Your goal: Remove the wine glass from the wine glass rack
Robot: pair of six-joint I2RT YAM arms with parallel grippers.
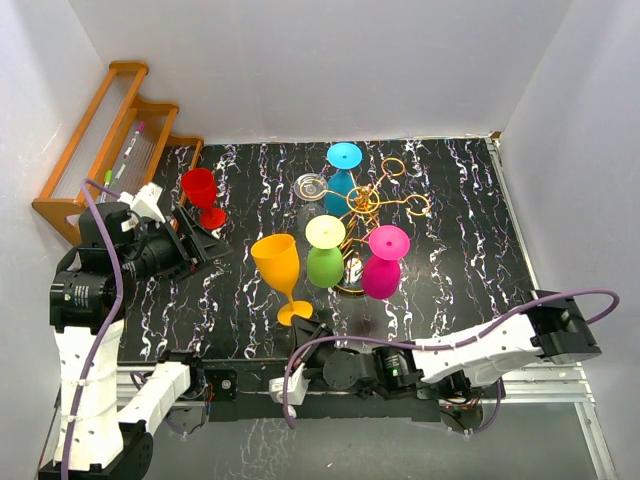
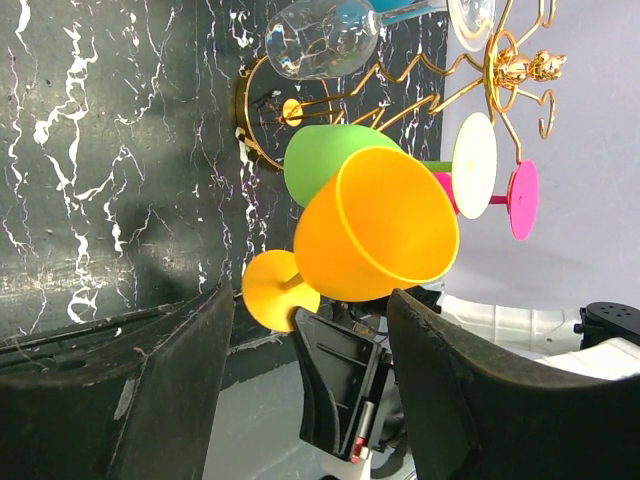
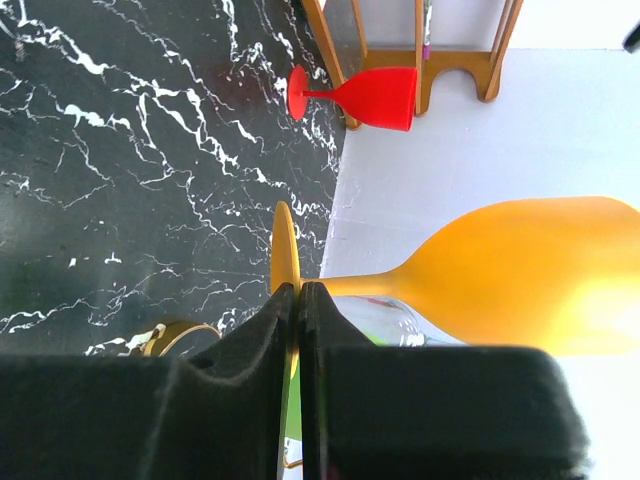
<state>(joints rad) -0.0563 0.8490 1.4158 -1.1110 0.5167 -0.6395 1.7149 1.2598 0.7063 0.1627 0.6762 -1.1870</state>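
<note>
The gold wire rack (image 1: 372, 205) stands mid-table with a blue (image 1: 343, 160), a green (image 1: 325, 262), a magenta (image 1: 383, 268) and a clear glass (image 1: 311, 186) hanging foot-up on its arms. An orange wine glass (image 1: 276, 260) is off the rack, to its front left, bowl up and tilted. My right gripper (image 1: 303, 324) is shut on the rim of its foot (image 3: 283, 250); the pads (image 3: 270, 320) pinch the disc edge-on. My left gripper (image 1: 207, 243) is open and empty at the left, facing the orange bowl (image 2: 385, 225) from a distance.
A red glass (image 1: 201, 190) stands upright next to the orange wooden slatted shelf (image 1: 100, 130) at the back left, just beyond my left gripper. White walls enclose the table. The rack's round base (image 2: 245, 115) shows behind the green glass.
</note>
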